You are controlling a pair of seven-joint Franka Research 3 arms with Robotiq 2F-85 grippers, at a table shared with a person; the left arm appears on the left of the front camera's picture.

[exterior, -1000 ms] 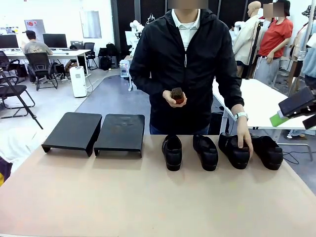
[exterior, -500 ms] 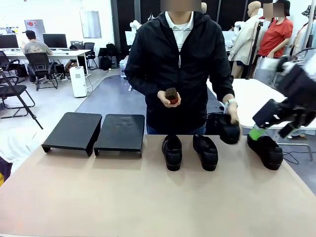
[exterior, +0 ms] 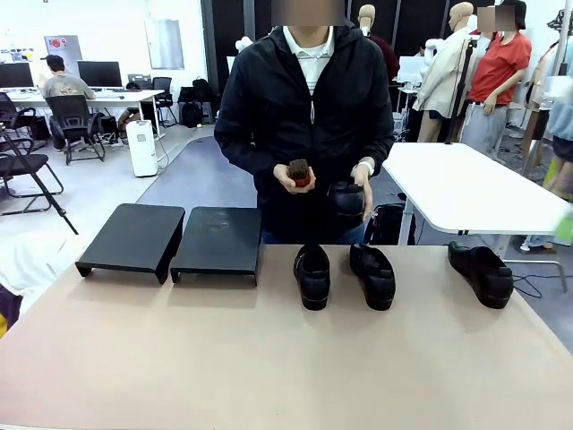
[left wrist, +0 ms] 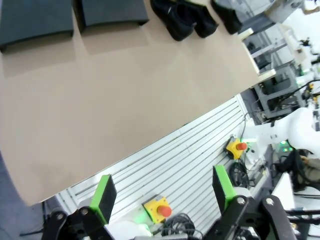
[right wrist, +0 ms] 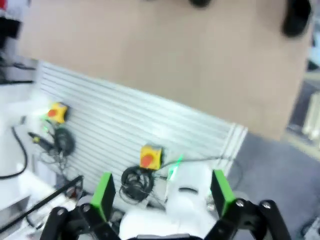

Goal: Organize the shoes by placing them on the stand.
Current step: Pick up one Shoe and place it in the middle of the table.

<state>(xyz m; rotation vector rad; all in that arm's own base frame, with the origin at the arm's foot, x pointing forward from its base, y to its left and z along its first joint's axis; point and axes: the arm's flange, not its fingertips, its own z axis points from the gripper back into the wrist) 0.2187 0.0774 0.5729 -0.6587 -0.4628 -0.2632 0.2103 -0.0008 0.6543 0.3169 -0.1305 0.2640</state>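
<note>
Shoes [exterior: 312,276] number four in the front view. Two stand side by side at the middle of the table [exterior: 269,358], toes toward the camera. A third shoe [exterior: 482,273] lies well apart from them near the right edge. The fourth shoe [exterior: 347,199] is off the table, gripped at waist height by the person's left hand [exterior: 362,184], with the forearm bent across the black jacket. The person's right hand [exterior: 291,182] is raised just beside it, palm up, cupping a small brown object [exterior: 298,172] (what it is cannot be told). Two black stands [exterior: 218,240] sit just beside each other at the left of the frame, their tops bare.

In the left wrist view the left gripper [left wrist: 163,192] rises from the bottom edge with its green pads [left wrist: 104,197] wide apart and nothing between them. It hangs off the table's near edge above a white slatted panel [left wrist: 190,160]. The stands show at the upper left of that frame and the shoes at the top.

The right wrist view is blurred. The right gripper [right wrist: 162,193] likewise has its pads spread and empty, and a dark shoe sits at the upper right corner.
</note>
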